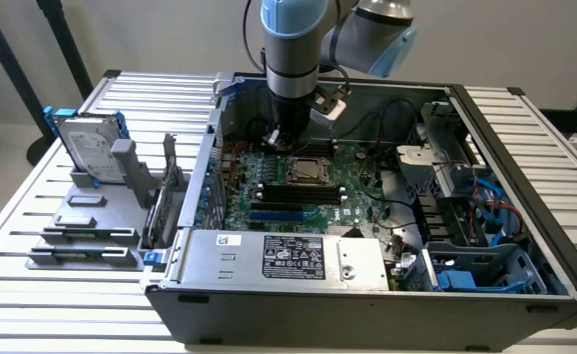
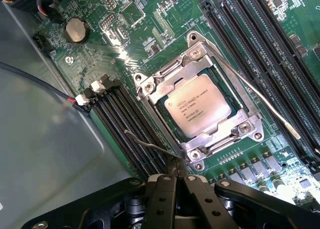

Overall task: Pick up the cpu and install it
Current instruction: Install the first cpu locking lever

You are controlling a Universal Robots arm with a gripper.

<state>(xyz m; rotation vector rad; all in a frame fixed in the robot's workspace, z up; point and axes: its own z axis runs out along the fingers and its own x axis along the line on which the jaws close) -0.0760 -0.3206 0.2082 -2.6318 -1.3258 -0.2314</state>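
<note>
1. Hand [image 1: 276,139] first, in the exterior view: we see it hanging low inside the open computer case [image 1: 367,299], which sits on the slatted desk [image 1: 72,313]. It is just above the motherboard [image 1: 362,173], at the far edge of the socket.
2. In the same view we find the cpu [image 1: 306,171] lying flat in the socket, its dull silver top facing up. It is close to the hand, a little nearer the camera and slightly toward the exterior view's right. The two are near each other but not touching.
3. In the wrist view, the hand [image 2: 175,178] has its two dark fingers pressed together with nothing pinched between them.
4. In this view the cpu [image 2: 197,109] rests inside the metal frame of the socket [image 2: 150,94], ahead of the fingertips and past the frame's nearest corner. We judge it already seated rather than carried.
5. The chip is close to square, so it has no real long axis. Its edges run diagonally to the line of the fingers.
6. A thin wire lever [image 2: 150,146] ends just beside the fingertips; we cannot tell whether they touch
</note>
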